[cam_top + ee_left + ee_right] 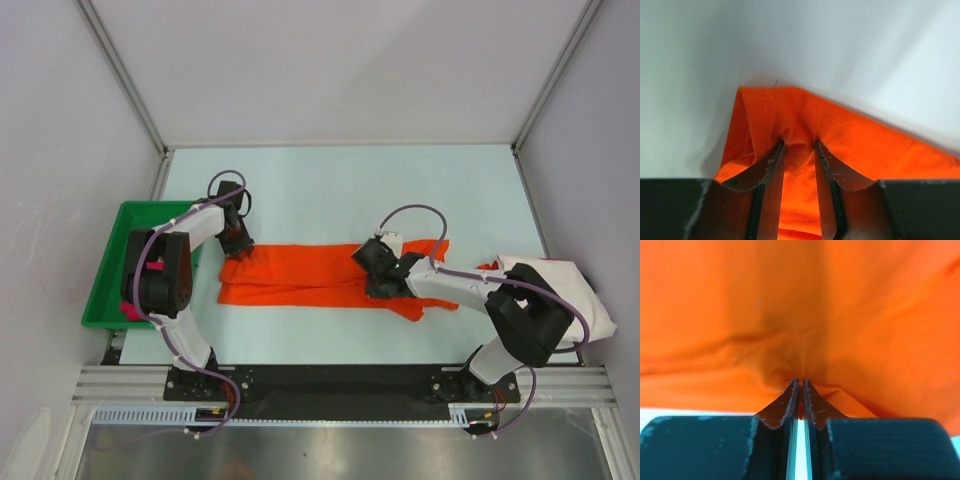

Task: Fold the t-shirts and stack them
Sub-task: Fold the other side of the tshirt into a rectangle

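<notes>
Orange shirt (300, 275) lies flat on the table (330, 190), folded into a long strip between the two arms. The left pincer (797, 145) is at the strip's left end, at a corner with a stitched hem. Its jaws are part way closed, with a fat bunch of cloth squeezed between them. The right pincer (801, 382) is a bit right of the strip's middle. Its jaws nearly touch and nip a thin bit of cloth, and little creases run to the tips.

What could go wrong? The right pinch is small, so the cloth might slip out when it is lifted. It may have caught just the top layer, and then the fold would fall open. If one arm goes faster than the other, the strip could twist or bunch up. The thick left bunch could leave a lumpy corner.

The shirt is soft, thin and floppy, with neat rows of stitches at the hem. The table is smooth and pale. A white shirt (570, 290) lies crumpled by the right arm. A green tray (100, 280) of hard plastic sits at the left.
</notes>
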`<act>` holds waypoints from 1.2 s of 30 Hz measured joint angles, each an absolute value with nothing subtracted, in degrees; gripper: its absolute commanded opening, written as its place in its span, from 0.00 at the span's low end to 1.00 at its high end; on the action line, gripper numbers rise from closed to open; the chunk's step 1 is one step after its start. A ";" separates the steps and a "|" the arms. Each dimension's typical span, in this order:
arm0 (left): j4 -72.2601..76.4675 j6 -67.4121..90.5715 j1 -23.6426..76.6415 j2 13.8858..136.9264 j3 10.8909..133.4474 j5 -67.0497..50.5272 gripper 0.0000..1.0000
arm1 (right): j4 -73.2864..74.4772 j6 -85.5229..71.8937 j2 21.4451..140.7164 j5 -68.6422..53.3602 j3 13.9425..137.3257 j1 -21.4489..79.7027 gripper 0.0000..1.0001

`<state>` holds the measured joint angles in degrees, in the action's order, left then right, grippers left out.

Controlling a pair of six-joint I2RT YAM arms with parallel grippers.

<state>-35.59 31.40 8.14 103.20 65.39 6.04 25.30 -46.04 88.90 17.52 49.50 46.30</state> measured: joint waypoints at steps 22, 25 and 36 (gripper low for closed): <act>-34.57 31.57 10.26 99.46 65.14 3.46 0.39 | 31.83 -47.37 77.23 22.20 57.41 39.44 0.16; -33.80 31.55 11.84 97.49 65.17 1.45 0.38 | 29.30 -42.61 81.87 21.93 59.18 31.77 0.14; -33.95 31.99 15.20 97.23 62.33 0.19 0.36 | 25.15 -36.82 98.94 18.31 59.92 25.19 0.13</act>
